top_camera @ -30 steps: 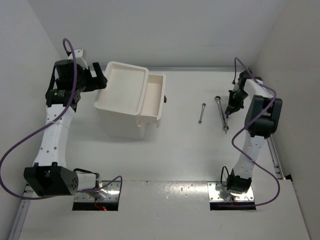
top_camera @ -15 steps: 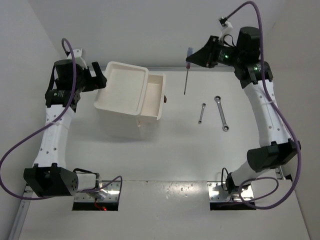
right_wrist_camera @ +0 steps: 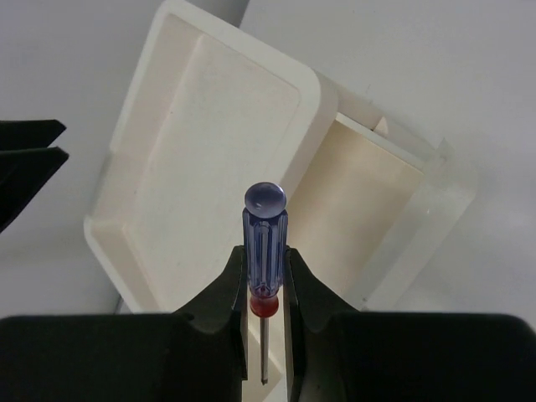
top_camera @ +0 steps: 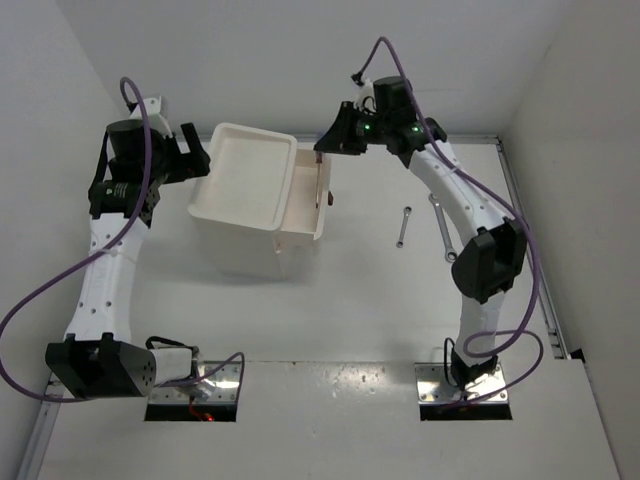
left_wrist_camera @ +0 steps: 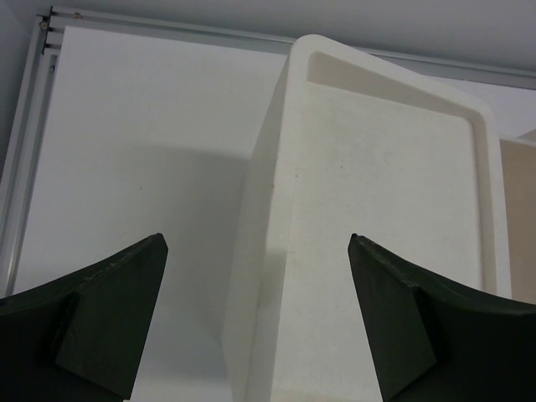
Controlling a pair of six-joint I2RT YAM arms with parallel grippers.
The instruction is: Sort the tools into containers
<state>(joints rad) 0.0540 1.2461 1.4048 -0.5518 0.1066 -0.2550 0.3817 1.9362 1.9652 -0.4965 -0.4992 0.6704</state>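
Blue-handled screwdriver (right_wrist_camera: 265,243): pinched low on the handle by the right gripper (right_wrist_camera: 265,280), handle up, tip down, hanging above the pulled-out drawer (top_camera: 303,205) on the 3 o'clock side of the drawer unit (top_camera: 245,248), at about 11 o'clock on the table (top_camera: 380,300). Not yet let go.

Appears in the overhead view to hang close to the drawer's 3 o'clock wall, near the dark knob (top_camera: 329,197). Released from there, could clip that rim and fall outside onto the table. Dropped tip-first from this height, could bounce and topple over the low wall. Carried too far toward 9 o'clock, could end up in the shallow tray top instead. Could also swing or slide within so narrow a pinch on a slim, smooth handle.

Left gripper (left_wrist_camera: 255,243): fingers spread wide, holding nothing, straddling the unit's 9 o'clock end with no contact evident. Hence no bracing against a downward knock on the extended drawer, perhaps enough to shift or tilt the unit.

Short wrench (top_camera: 402,226) and long wrench (top_camera: 443,228): at 2 o'clock on the table, well apart from the drawer, unsorted.
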